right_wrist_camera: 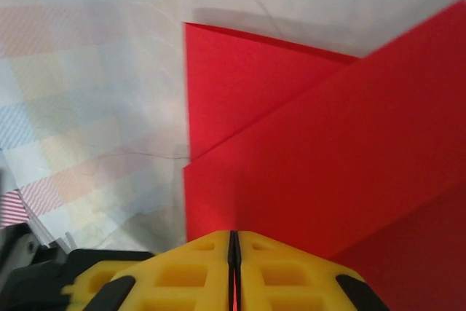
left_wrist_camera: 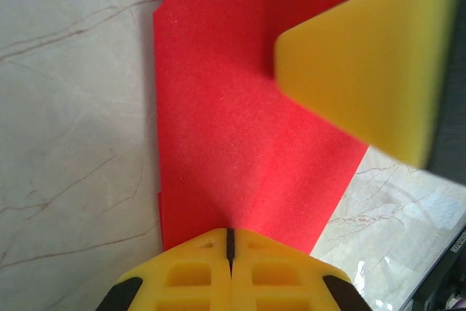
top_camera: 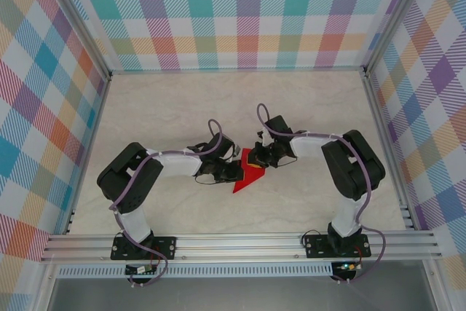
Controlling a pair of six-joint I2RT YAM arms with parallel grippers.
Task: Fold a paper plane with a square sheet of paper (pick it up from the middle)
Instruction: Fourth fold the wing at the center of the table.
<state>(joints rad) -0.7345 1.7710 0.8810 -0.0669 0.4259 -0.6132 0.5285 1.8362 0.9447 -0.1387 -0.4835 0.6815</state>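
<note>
One matte red paper sheet (right_wrist_camera: pixel 306 172), creased into angular flaps.

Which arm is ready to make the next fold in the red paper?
Probably right. The right tool, slightly open, is over the red paper beside the folded flap, ready to lift it. The left tool, shut, rests at a plain edge.

The sheet of paper (left_wrist_camera: pixel 240 129) is matt red with a fine grainy tooth, the table (left_wrist_camera: pixel 73 143) a smooth, faintly glossy marble-look slab, the left gripper (left_wrist_camera: pixel 230 242) dull moulded yellow plastic, and the rail (top_camera: pixel 240 245) at six o'clock brushed metal.
</note>
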